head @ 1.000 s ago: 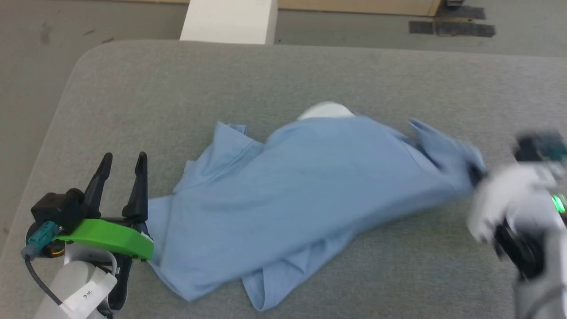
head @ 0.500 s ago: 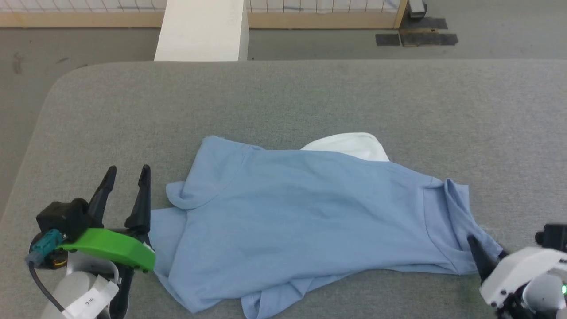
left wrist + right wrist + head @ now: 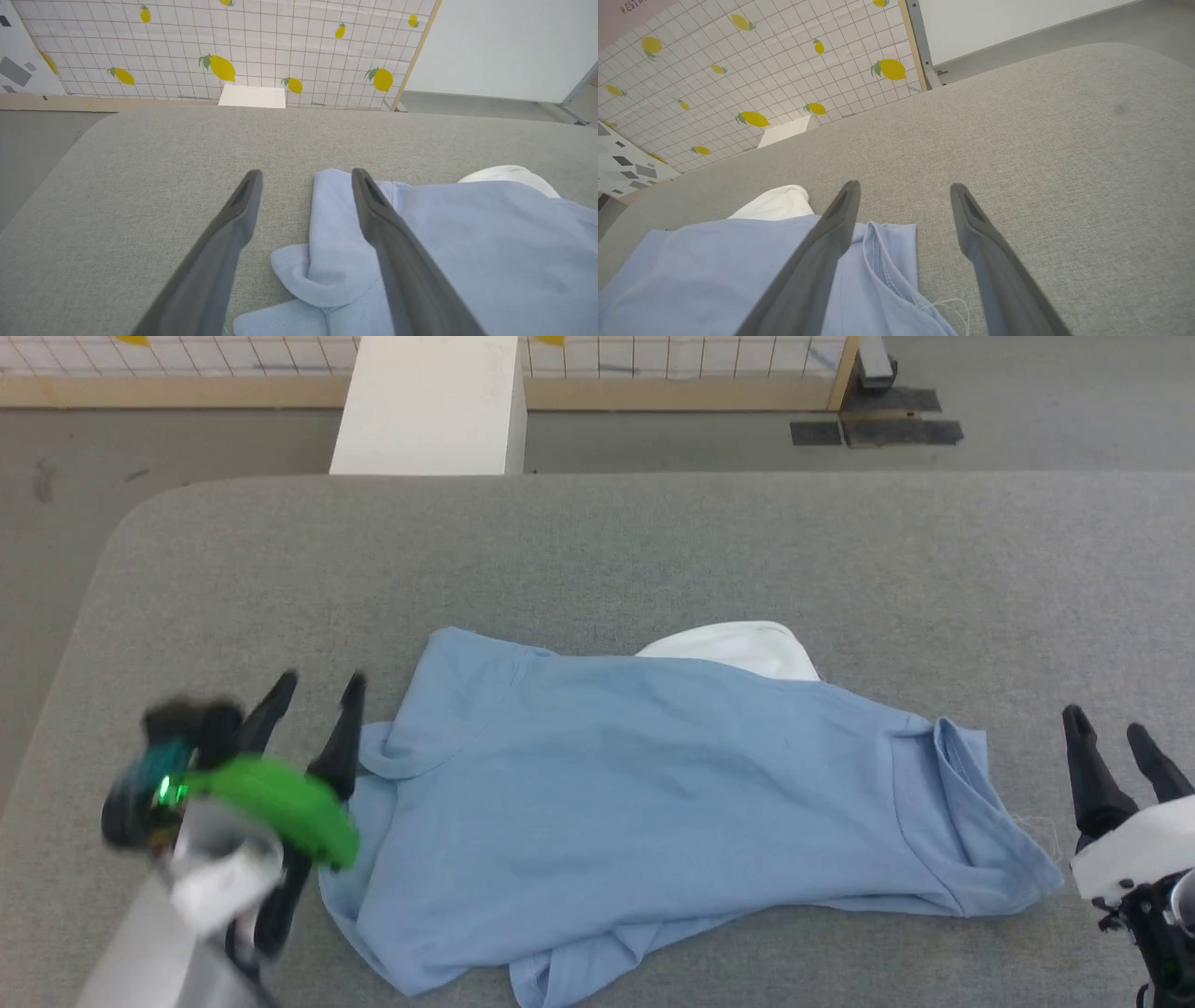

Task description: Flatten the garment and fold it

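The garment [image 3: 653,803], a light blue T-shirt with a white panel [image 3: 738,649] showing at its far edge, lies rumpled on the grey table [image 3: 597,541], sleeves partly curled. My left gripper [image 3: 316,689] stands open at the shirt's left edge; in the left wrist view its fingers [image 3: 306,175] straddle the curled left sleeve [image 3: 327,261]. To the right of the shirt's right sleeve [image 3: 971,803], my right gripper [image 3: 1104,726] is open with nothing held. In the right wrist view the garment [image 3: 714,270] lies left of the open right gripper [image 3: 903,186].
A white block [image 3: 429,406] stands beyond the table's far edge, before a lemon-patterned tiled wall [image 3: 233,46]. Dark tape patches [image 3: 878,429] mark the floor at the back right. The table's rounded left corner [image 3: 140,523] borders grey floor.
The right gripper has let go of the shirt's right sleeve, opened and drawn off to the right. The shirt now lies spread out. The left gripper has shifted slightly toward the shirt. The camera tilted.
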Tool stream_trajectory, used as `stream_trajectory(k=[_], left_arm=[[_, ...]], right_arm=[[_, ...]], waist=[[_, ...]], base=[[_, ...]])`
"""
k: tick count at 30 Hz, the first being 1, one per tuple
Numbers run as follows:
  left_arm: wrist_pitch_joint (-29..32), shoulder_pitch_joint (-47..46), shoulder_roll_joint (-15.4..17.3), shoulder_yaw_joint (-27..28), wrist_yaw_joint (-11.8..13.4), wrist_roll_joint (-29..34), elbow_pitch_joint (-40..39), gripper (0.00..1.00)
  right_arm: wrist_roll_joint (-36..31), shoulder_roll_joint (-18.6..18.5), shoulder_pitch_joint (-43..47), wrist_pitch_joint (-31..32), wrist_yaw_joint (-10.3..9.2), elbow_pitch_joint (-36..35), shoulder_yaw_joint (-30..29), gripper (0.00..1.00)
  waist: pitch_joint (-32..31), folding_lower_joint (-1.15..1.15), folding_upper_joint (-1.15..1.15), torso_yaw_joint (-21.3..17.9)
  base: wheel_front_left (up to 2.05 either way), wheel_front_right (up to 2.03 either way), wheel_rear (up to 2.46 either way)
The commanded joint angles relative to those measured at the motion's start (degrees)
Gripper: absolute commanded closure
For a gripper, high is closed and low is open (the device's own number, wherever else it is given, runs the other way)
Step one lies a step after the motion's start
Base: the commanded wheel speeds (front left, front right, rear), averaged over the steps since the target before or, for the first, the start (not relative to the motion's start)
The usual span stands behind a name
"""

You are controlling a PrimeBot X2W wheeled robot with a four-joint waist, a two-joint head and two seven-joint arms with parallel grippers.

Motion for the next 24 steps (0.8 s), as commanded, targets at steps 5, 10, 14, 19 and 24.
stream_trajectory(k=[5, 10, 14, 19, 24], left_arm=[[13.76, -14.28, 0.43, -4.38, -1.47, -0.23, 6.01, 0.00], [29.55, -25.52, 0.21, -8.60, -2.22, -0.72, 13.27, 0.00], [39.44, -31.30, 0.86, -12.23, -2.67, 0.59, 17.44, 0.00], [48.34, -33.05, 2.80, -16.95, -3.11, 3.17, 21.90, 0.00], [51.79, -30.49, 2.71, -19.33, -3.44, 2.60, 23.32, 0.13]], right_arm=[[-1.11, 0.03, -3.05, 0.93, -0.09, -0.94, 1.12, 0.00], [-1.05, 0.03, -4.84, 0.66, -0.09, -0.65, 2.95, 0.00], [-0.92, 0.03, -5.73, -0.06, -0.09, -0.16, 4.27, 0.00], [-0.42, 0.03, -5.87, -1.75, -0.09, 0.90, 4.94, 0.00], [-0.46, 0.03, -5.54, -2.92, -0.09, 1.63, 4.83, 0.00]], waist=[[3.84, 0.00, 0.20, -1.32], [7.41, 0.00, 0.20, -3.65], [10.27, 0.00, 0.20, -5.83], [12.47, 0.00, 0.20, -7.96], [12.88, 0.00, 0.20, -8.29]], base=[[0.00, 0.00, 0.00], [0.00, 0.00, 0.00], [0.00, 0.00, 0.00], [0.00, 0.00, 0.00], [0.00, 0.00, 0.00]])
